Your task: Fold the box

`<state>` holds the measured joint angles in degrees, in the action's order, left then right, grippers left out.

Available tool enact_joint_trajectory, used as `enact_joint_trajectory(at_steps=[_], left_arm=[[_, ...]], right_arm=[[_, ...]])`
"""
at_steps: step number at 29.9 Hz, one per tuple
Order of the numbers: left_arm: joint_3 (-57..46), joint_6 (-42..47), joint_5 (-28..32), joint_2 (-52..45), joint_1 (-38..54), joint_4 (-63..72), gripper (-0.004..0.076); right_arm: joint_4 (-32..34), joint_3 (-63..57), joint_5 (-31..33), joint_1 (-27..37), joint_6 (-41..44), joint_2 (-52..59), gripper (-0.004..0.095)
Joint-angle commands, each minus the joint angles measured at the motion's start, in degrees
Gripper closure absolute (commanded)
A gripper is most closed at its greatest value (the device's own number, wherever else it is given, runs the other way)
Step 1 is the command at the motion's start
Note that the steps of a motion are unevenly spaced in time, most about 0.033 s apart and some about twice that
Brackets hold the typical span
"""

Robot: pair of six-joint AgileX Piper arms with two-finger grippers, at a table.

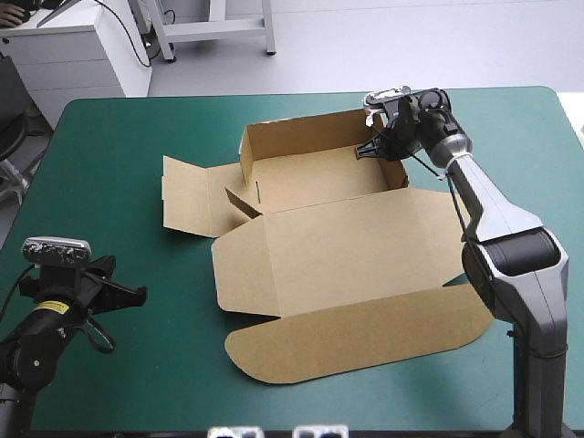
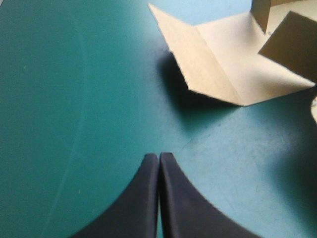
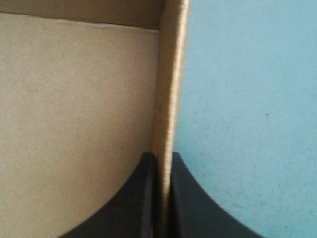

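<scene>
The right gripper, fingers clamped on the right wall of the one brown box, works toward the table's far right. The box lies mid-table, about half made by the look of it. Its far and right walls stand, while the left flaps and the lid lie flat, untucked. The left gripper, second of two, hangs closed and empty over the teal-green cover, near left.

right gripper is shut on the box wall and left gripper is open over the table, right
No: the left gripper is shut, not open, as the left wrist view shows. The right gripper is shut on the box wall.
</scene>
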<state>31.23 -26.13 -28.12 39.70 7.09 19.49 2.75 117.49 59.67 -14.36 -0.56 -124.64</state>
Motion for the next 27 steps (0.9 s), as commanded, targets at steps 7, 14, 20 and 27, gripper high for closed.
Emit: enact_joint_trajectory(at_steps=[7, 14, 20, 27], left_arm=[[1.32, 19.23, -5.64, -3.66, 0.09, -16.14, 0.0733], [1.32, 19.09, -7.81, -7.28, 0.09, -15.53, 0.0733], [0.9, 19.09, -7.54, -8.23, -0.02, -15.53, 0.0733], [-0.86, 19.78, -7.34, -8.23, -0.02, -16.44, 0.0733]], right_arm=[[-8.22, -10.3, 11.99, -0.28, -1.9, 3.37, 0.0922], [-8.35, -20.09, 11.99, -0.71, -2.18, 10.73, 0.0922], [-7.47, -23.73, 11.99, -0.74, -2.34, 14.05, 0.0922], [-5.48, -23.53, 10.22, -0.64, -3.88, 14.05, 0.0907]])
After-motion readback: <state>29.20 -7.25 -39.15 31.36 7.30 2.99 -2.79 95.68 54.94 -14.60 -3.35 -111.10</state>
